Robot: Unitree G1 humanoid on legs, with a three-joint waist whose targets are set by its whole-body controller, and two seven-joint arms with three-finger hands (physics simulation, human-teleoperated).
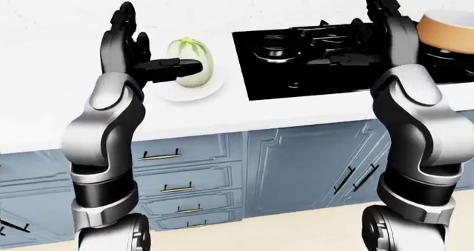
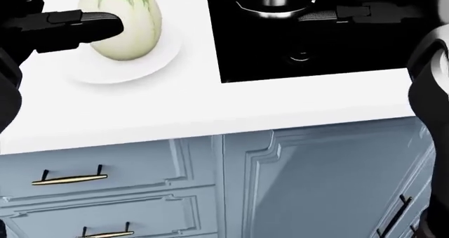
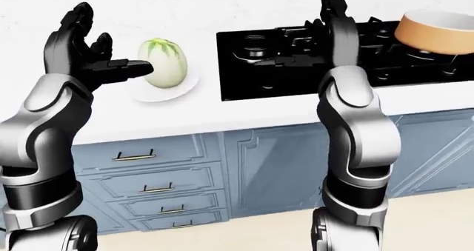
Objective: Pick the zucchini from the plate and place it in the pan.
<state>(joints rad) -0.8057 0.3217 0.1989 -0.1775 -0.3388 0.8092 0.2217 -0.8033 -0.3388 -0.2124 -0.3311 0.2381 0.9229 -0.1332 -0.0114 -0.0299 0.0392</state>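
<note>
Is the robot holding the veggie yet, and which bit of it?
No, nothing is held. The left hand is open, one finger reaching toward the zucchini on the plate. The right hand is open above the stove.

- Bright, even, shadow-poor simulator light; sharp throughout, no blur or edge distortion.
- White counter [image 1: 296,109] nearly blown out.
- Soft highlights gloss the black stove [image 1: 333,62].
- A faint diagonal shadow crosses the cabinet door [image 2: 337,185].

The robot's arms are shiny grey with black bands. Each black hand [image 3: 78,45] has three thick, blocky fingers [image 1: 171,69].
</note>
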